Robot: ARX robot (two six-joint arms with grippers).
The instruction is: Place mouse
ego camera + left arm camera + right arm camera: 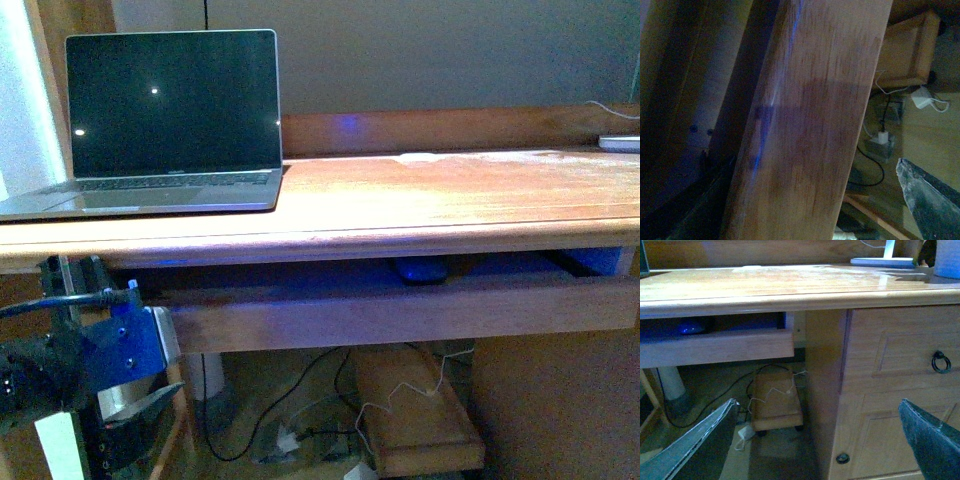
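In the front view you had the mouse [422, 270] lying inside the open drawer [400, 310] under the counter [450, 200], at about 4 o'clock from the laptop [170, 120]. The right wrist view showed it too, as a bluish lump in the drawer. Your left tool [140, 400] hung at 8 o'clock, just beside the drawer's front, fingers apart. Your right tool [815, 440] was spread wide, holding nothing, facing the cupboard [895, 390] beside the drawer.
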